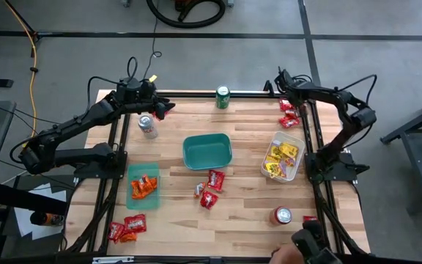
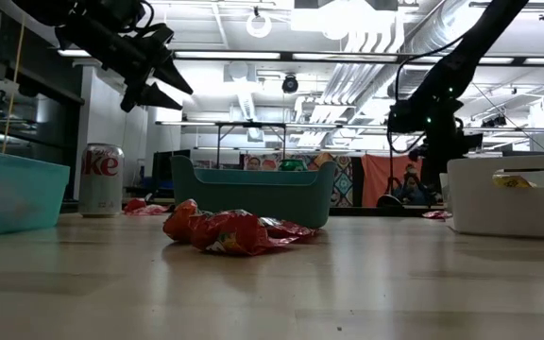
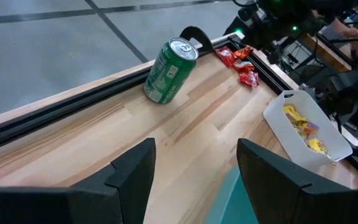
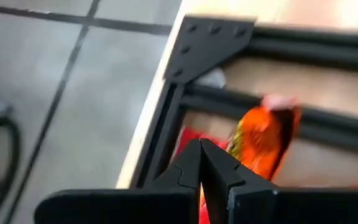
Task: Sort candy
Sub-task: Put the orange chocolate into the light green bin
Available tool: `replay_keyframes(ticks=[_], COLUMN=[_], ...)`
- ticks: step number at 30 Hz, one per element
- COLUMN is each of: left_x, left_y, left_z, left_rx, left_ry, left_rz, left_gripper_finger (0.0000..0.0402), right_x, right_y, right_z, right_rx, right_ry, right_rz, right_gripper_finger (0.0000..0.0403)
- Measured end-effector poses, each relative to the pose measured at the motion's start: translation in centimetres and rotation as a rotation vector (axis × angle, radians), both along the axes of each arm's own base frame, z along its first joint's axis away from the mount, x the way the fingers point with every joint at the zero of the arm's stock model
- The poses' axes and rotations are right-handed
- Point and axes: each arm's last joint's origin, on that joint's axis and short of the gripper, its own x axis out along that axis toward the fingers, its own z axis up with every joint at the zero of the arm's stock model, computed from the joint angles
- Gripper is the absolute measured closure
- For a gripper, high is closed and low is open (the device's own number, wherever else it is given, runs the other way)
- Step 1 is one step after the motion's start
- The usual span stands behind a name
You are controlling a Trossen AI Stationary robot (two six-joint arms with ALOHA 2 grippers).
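Observation:
Candy lies in groups. Red packets [image 1: 212, 188] sit mid-table, more red and orange ones [image 1: 127, 227] lie at the near left corner, and red ones [image 1: 290, 114] at the far right. Orange packets [image 1: 144, 186] rest in a green tray, yellow ones [image 1: 280, 158] in a white bin. My left gripper [image 1: 161, 110] [image 3: 194, 165] hangs open over the far left of the table, above a silver can [image 1: 147, 126], touching nothing. My right gripper [image 1: 279, 79] [image 4: 202, 149] is shut over the far right corner, with an orange packet [image 4: 263, 140] at its tips. My right gripper has an orange packet [image 4: 241, 152] at its shut fingertips. The packet stands out to one side of the fingers, lifted above the table's black frame. Which edge or corner is pinched is hidden by the fingers.
A teal bin [image 1: 207, 152] stands mid-table. A green can [image 1: 223, 97] [image 3: 169, 71] stands at the far edge and a red can [image 1: 282, 215] near the right front. Black frame rails run along the table's sides. A person's hand [image 1: 284, 255] shows at the near edge.

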Motion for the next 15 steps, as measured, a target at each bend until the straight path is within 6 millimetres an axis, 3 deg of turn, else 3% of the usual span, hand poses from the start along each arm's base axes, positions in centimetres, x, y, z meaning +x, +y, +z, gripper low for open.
replay_keyframes(ticks=[6,15], left_x=[0.0,0.1], left_y=[0.0,0.2], left_z=[0.0,-0.2], left_rx=[0.004,-0.003], left_ry=[0.002,0.014], left_rz=[0.004,0.005], left_gripper_finger=[0.0188,0.0188], right_x=[-1.0,-0.2], right_y=[-1.1,-2.3], right_z=[-0.1,-1.7], right_rx=[0.052,0.262], right_ry=[0.06,0.149], right_rz=[-0.07,-0.055], right_gripper_finger=[0.0402,0.0402])
